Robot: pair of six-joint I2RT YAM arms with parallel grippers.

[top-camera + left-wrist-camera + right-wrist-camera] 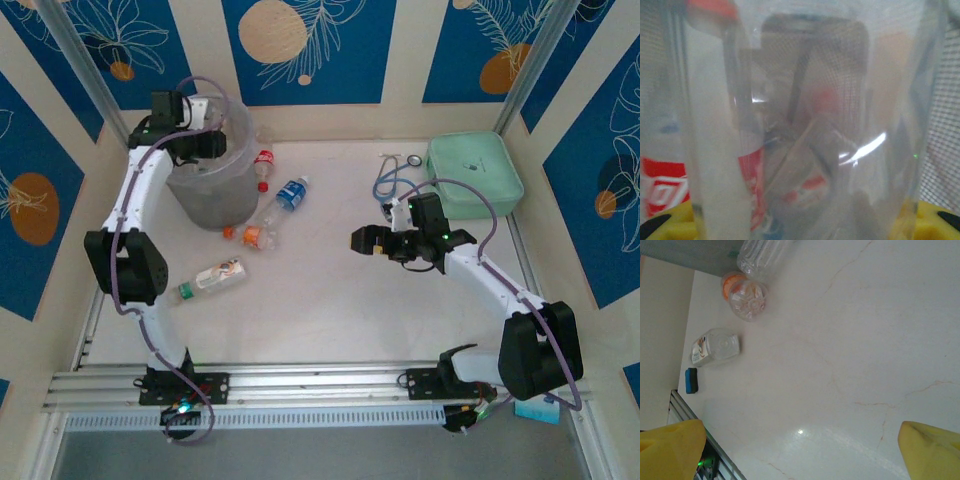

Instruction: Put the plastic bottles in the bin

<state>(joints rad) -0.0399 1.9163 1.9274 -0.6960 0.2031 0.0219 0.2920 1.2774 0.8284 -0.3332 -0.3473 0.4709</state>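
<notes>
Top external, going L to R: the left gripper (210, 120) hangs over the rim of the one bin (215, 195), at the table's far L. Left wrist cam shows its yellow pads (665, 220) partway closed on 1 clear held bottle (805, 125), which spans the gap btwn them. Past it are blurred red labels inside the bin; how many bottles are in there can't be told.

4 more plastic bottles lie on the table (330, 310), all on their sides:
- 1 green-cap bottle (212, 277) w/ a white label, nearest the arm bases.
- 1 orange-cap bottle (252, 236), just R of the bin's foot.
- 1 red-label bottle (263, 165), touching or just beside the bin wall.
- 1 blue-label bottle (291, 193), near the orange one.

Centre-R, the right gripper (362, 240) hovers over bare table w/ jaws spread wide and nothing btwn them. Right wrist cam shows both its yellow fingertips (670, 450) at the frame's lower corners.

Far R at the back: 1 mint-green case (475, 175), w/ 1 looped cord (392, 180) beside it.
</notes>
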